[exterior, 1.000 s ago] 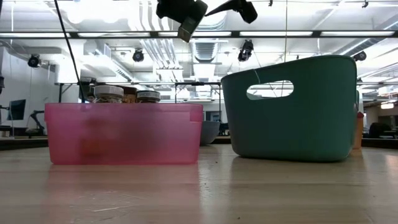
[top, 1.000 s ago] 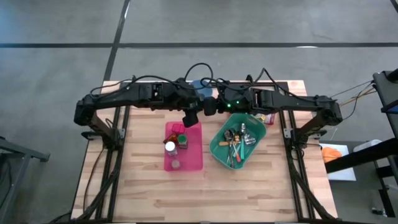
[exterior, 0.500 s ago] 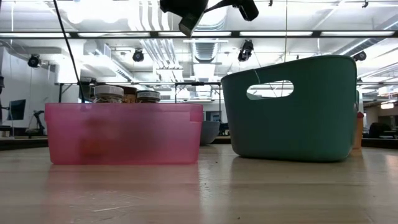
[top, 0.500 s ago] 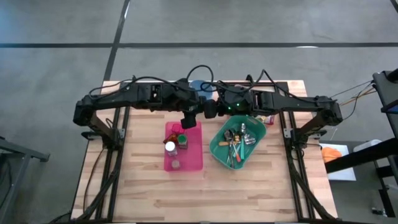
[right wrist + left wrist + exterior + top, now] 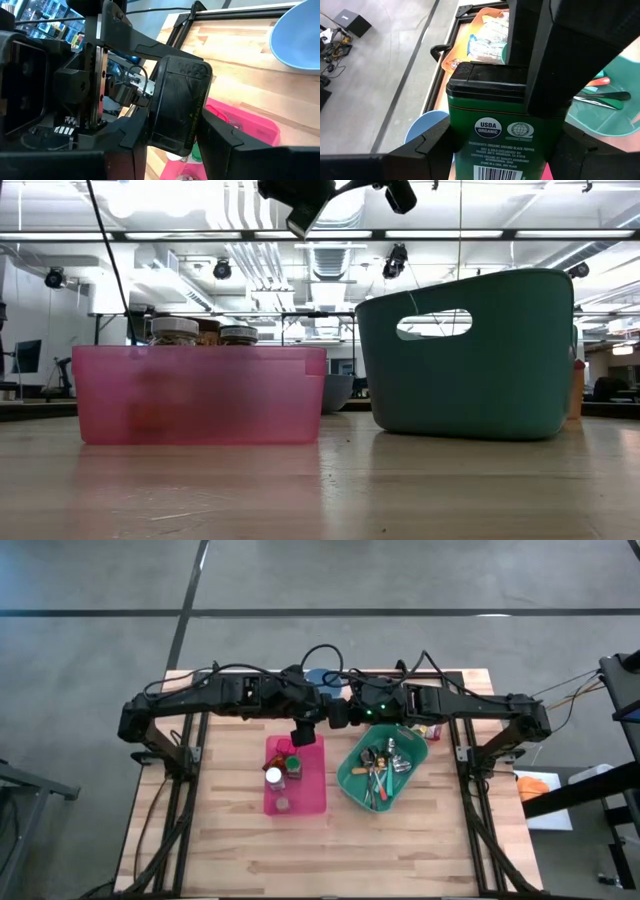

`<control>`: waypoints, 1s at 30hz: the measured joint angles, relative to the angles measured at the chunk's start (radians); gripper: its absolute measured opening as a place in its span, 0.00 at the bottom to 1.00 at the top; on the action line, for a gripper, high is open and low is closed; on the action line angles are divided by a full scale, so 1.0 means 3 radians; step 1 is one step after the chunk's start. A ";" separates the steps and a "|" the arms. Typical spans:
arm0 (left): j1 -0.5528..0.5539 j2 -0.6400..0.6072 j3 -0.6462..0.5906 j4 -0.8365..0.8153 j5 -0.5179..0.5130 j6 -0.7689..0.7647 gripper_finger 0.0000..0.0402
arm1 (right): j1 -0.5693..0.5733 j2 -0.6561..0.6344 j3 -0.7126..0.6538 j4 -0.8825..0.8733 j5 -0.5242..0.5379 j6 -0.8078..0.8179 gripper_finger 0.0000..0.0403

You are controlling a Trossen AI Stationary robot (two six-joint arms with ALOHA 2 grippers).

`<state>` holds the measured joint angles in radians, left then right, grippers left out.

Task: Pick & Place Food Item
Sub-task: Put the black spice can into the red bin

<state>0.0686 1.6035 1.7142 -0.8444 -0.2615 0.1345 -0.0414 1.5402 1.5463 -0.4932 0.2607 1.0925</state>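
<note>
While both hands (image 5: 322,720) appear to pinch one green pepper tin (image 5: 492,125) above the pink bin (image 5: 310,795), your mistimed release drops it.

Wooden table (image 5: 240,840): pink bin (image 5: 308,790), teal basket (image 5: 352,783), blue bowl (image 5: 318,674) on top.

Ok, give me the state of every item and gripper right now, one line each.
pepper tin: lid on, held in the air between both grippers.
left gripper: shut on the tin.
right gripper: also shut on the tin.
pink bin: on the table, jars upright inside.
green basket: on the table, holding utensils.
</note>
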 joint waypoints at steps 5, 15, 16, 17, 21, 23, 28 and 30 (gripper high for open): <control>-0.0006 -0.0008 0.0001 -0.0034 -0.0025 -0.0004 0.70 | 0.0000 0.0000 -0.0001 -0.0007 -0.0067 -0.0152 0.31; -0.0034 -0.0068 0.0052 -0.0284 0.0223 0.0135 0.90 | -0.0005 -0.0030 -0.0013 -0.0004 -0.0502 -0.0710 0.29; -0.0036 -0.0069 0.0076 -0.0363 0.0259 0.0154 0.88 | -0.0005 -0.0038 -0.0013 -0.0004 -0.0589 -0.0804 0.29; -0.0037 -0.0070 0.0094 -0.0432 0.0282 0.0161 0.86 | -0.0005 -0.0046 -0.0013 -0.0005 -0.0694 -0.0891 0.29; -0.0032 -0.0071 0.0154 -0.0600 0.0593 0.0165 0.81 | -0.0005 -0.0090 -0.0013 0.0007 -0.1082 -0.1129 0.29; -0.0027 -0.0076 0.0178 -0.0622 0.0911 0.0165 0.79 | -0.0003 -0.0098 0.0003 0.0004 -0.1215 -0.1198 0.29; -0.0027 -0.0076 0.0187 -0.0619 0.1368 0.0169 0.72 | 0.0054 -0.0099 0.0127 0.0008 -0.1515 -0.1459 0.29; -0.0027 -0.0077 0.0187 -0.0614 0.1455 0.0161 0.68 | 0.0077 -0.0102 0.0185 -0.0001 -0.1536 -0.1561 0.29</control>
<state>0.0605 1.5803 1.7702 -1.0285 0.1750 0.1829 -0.0183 1.5097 1.6019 -0.4936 -0.2000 0.6242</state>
